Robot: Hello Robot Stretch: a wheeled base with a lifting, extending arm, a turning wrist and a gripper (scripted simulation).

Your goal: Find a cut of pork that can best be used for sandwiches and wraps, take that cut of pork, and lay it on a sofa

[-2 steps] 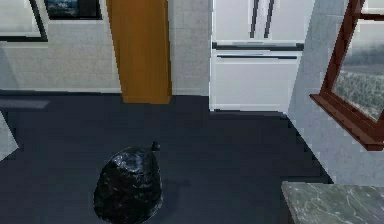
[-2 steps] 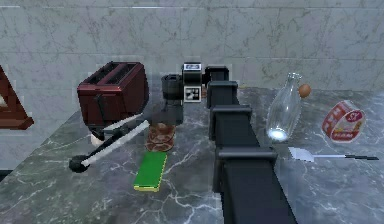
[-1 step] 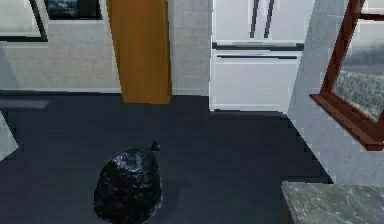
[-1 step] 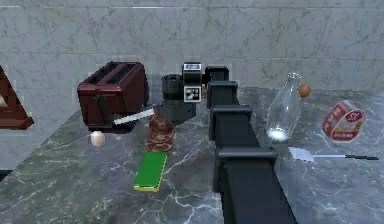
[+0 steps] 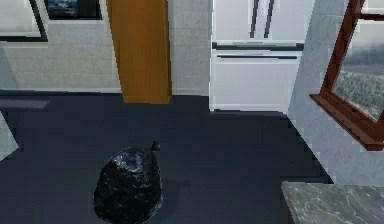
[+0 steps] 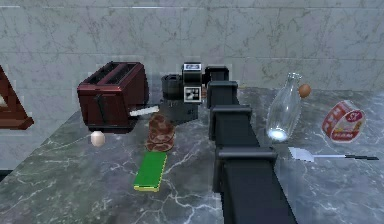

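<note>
Nearest is the arm [image 6: 240, 150], a dark bar reaching out over the marble counter [image 6: 60, 190]. Its gripper [image 6: 165, 95] sits to the right of the toaster [image 6: 112, 92]. I cannot tell whether the fingers are apart or together, nor whether it holds anything. Right of the arm stand a bottle [image 6: 283, 108] and a red-and-white pack [image 6: 345, 122]. A brown lump [image 6: 160, 131], likely the pork, rests on the counter between toaster and arm, close by the gripper. A green slab [image 6: 152, 172] lies nearer, and an egg [image 6: 97, 138] is off to its left. By my judgement the pork is found but not yet taken, and the carry to a sofa is all still to do.
</note>
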